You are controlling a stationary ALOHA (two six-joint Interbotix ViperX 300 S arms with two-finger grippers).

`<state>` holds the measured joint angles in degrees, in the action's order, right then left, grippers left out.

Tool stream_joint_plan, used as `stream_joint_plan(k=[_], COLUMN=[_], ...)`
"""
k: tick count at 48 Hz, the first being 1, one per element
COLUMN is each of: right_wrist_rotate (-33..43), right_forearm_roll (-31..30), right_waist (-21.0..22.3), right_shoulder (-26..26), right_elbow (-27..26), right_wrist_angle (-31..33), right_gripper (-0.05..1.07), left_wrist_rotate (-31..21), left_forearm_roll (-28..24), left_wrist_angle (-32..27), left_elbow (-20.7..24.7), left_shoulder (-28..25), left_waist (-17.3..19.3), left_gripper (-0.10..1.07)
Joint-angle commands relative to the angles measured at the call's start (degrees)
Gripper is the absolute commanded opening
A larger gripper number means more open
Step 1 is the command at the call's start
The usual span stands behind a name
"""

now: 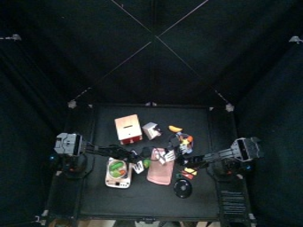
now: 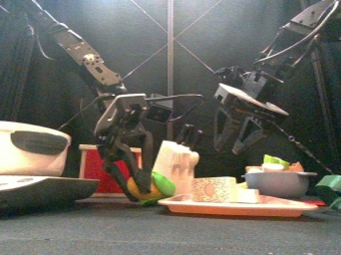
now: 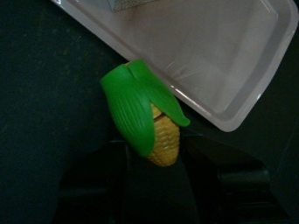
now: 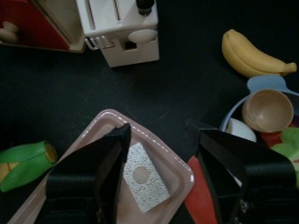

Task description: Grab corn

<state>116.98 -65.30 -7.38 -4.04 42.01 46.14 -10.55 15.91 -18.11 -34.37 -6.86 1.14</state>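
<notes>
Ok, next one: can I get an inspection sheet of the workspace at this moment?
Surface: black table, crowded mid-table.
Job's things: corn, green husk and yellow tip, lying by the edge of the pink tray.
Clutter: pink tray holding a pale slice; banana; bowl; white toaster toy; red box.
Grippers: left gripper down at the corn, grip unclear; right gripper open above the pink tray.
Cables: black, along the arms.
Surroundings: black curtains.
</notes>
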Motion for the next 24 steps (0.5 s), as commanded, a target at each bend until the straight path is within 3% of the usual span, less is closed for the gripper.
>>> stream_joint_plan(k=[1, 15, 24], right_wrist_rotate=[0.1, -0.1, -0.2], right_forearm_roll=[-0.2, -0.4, -3.7], right_waist=[0.0, -0.1, -1.5], right_shoulder=[-1.1, -1.1, -3.3], right_elbow=[-0.6, -0.7, -0.7], right_wrist_angle=[0.2, -0.1, -1.1], right_gripper=[0.87, 0.87, 0.87], left_wrist_rotate=[0.3, 0.4, 0.3], left_forearm_roll=[-1.6, -6.2, -7.9], left_wrist_angle=[-0.3, 0.7, 6.6], left_elbow=[-0.1, -2.5, -3.0], left_shoulder=[4.0, 8.3, 10.2], left_waist=[0.1, 0.0, 0.2], left_gripper=[0.63, 0.63, 0.63])
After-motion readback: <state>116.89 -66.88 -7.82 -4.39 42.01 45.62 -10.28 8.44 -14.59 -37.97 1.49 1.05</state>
